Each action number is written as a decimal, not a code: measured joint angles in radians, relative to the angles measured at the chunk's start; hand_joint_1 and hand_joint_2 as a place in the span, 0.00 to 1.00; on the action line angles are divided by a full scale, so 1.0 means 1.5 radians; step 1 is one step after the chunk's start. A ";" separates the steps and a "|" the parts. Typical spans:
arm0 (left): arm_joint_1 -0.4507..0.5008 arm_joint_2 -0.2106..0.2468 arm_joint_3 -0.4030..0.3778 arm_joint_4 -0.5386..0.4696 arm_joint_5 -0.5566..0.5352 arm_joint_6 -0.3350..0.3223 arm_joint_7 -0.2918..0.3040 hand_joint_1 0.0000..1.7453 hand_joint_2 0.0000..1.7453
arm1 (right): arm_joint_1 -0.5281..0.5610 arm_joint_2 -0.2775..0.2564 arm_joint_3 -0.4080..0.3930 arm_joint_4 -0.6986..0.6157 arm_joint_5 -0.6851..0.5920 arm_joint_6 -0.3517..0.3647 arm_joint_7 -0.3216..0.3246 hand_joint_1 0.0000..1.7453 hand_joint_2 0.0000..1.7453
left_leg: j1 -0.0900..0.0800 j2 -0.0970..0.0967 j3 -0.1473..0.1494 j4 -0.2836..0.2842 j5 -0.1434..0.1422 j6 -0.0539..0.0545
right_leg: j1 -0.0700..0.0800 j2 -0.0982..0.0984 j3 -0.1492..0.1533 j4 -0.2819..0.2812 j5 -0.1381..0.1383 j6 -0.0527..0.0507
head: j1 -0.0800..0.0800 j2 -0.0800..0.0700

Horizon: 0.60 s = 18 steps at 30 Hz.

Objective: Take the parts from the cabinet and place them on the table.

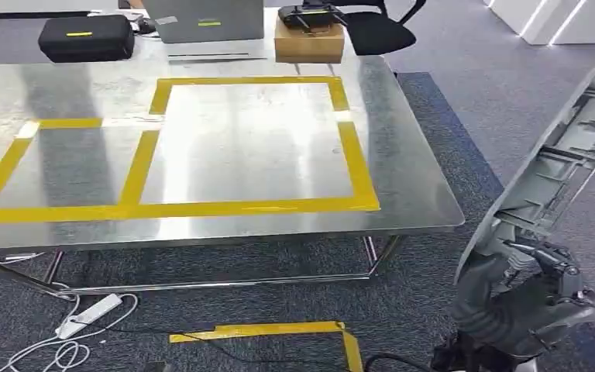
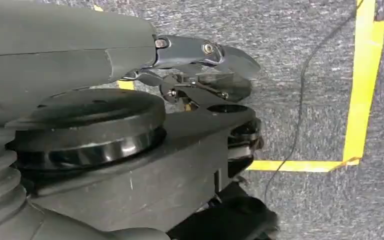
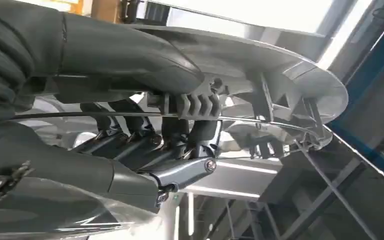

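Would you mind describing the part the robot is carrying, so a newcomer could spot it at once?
Start at the steel table marked with yellow tape, then look past its right edge. There the right hand grips the lower end of a long grey plastic panel rising slantwise. Its ribbed, gridded inner face sets it apart from everything else.

The right robot hand (image 1: pixel 538 283) sat low at the robot's right side, thumb and dark fingers (image 3: pixel 130 135) clamped around the lower end of a long grey ribbed part (image 1: pixel 565 147), which rose tilted above it. The left robot hand (image 2: pixel 200 75) hung down over the floor, its fingers curled inward and holding nothing.
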State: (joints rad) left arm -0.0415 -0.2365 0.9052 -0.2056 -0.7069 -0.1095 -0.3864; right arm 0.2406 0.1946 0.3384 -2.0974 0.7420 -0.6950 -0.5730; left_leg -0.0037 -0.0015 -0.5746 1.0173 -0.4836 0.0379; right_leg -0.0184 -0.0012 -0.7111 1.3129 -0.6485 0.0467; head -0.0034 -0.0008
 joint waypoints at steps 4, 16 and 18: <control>0.000 -0.001 0.000 0.000 -0.002 -0.004 0.000 0.00 1.00 | 0.000 0.000 -0.001 0.000 -0.002 0.000 -0.002 1.00 1.00 | -0.004 -0.002 0.005 0.000 -0.002 0.000 | 0.004 -0.001 0.082 -0.173 0.101 -0.015 | 0.000 0.000; -0.001 0.002 0.002 0.000 -0.001 -0.013 0.016 0.00 1.00 | -0.002 0.004 -0.006 -0.001 0.004 0.000 -0.007 1.00 1.00 | 0.004 -0.001 -0.099 0.196 -0.076 -0.041 | 0.001 0.001 0.138 -0.212 0.071 -0.035 | -0.010 0.000; 0.000 0.002 0.002 0.000 -0.001 -0.008 0.016 0.00 1.00 | -0.002 0.004 -0.006 -0.001 0.004 0.000 -0.006 1.00 1.00 | 0.004 -0.001 -0.073 0.114 -0.005 -0.038 | 0.001 0.003 0.153 -0.212 0.059 -0.030 | -0.010 0.000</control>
State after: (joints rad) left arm -0.0421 -0.2335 0.9083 -0.2056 -0.7084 -0.1213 -0.3628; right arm 0.2372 0.2003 0.3292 -2.0985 0.7485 -0.6950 -0.5814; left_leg 0.0026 -0.0026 -0.6843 1.1888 -0.4914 -0.0184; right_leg -0.0171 0.0030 -0.4817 0.9943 -0.5599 0.0016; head -0.0191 -0.0008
